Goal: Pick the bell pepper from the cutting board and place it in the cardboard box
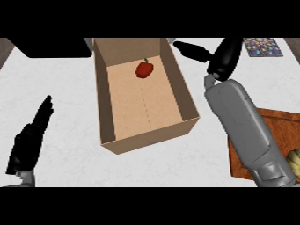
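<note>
A single head view looks steeply down on the white marbled table (81,96) from above the robot's own body, close enough that both grey forearms enter from the lower edge. It faces forward across the table: the open brown cardboard box (184,99) lies mid-frame, left of the right hand's black fingers (194,49), and the reddish wooden cutting board (285,127) sits nearer the camera than those fingers, cut by the right edge.
</note>
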Robot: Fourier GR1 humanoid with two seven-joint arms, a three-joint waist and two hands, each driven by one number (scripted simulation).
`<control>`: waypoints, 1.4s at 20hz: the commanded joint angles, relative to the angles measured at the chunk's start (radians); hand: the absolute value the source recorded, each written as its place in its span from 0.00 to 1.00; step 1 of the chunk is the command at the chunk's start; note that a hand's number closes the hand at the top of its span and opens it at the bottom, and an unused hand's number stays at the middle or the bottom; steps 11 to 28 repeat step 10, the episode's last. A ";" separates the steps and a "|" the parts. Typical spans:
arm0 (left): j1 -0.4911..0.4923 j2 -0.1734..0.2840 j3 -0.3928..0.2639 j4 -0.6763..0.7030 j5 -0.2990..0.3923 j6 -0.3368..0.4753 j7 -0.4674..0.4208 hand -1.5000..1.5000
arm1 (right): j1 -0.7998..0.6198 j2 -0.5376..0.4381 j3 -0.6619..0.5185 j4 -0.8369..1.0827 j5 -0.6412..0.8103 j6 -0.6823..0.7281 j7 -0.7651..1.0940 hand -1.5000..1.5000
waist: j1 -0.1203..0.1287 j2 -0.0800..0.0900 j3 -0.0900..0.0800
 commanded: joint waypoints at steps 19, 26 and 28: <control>-0.012 0.000 0.008 -0.010 -0.004 0.001 0.029 0.50 | 0.594 -0.318 -0.106 -0.746 -0.188 0.257 0.044 0.00 | -0.014 -0.001 0.000; -0.012 0.000 0.008 -0.010 -0.004 0.001 0.029 0.50 | 0.594 -0.318 -0.106 -0.746 -0.188 0.257 0.044 0.00 | -0.014 -0.001 0.000; -0.012 0.000 0.008 -0.010 -0.004 0.001 0.029 0.50 | 0.594 -0.318 -0.106 -0.746 -0.188 0.257 0.044 0.00 | -0.014 -0.001 0.000</control>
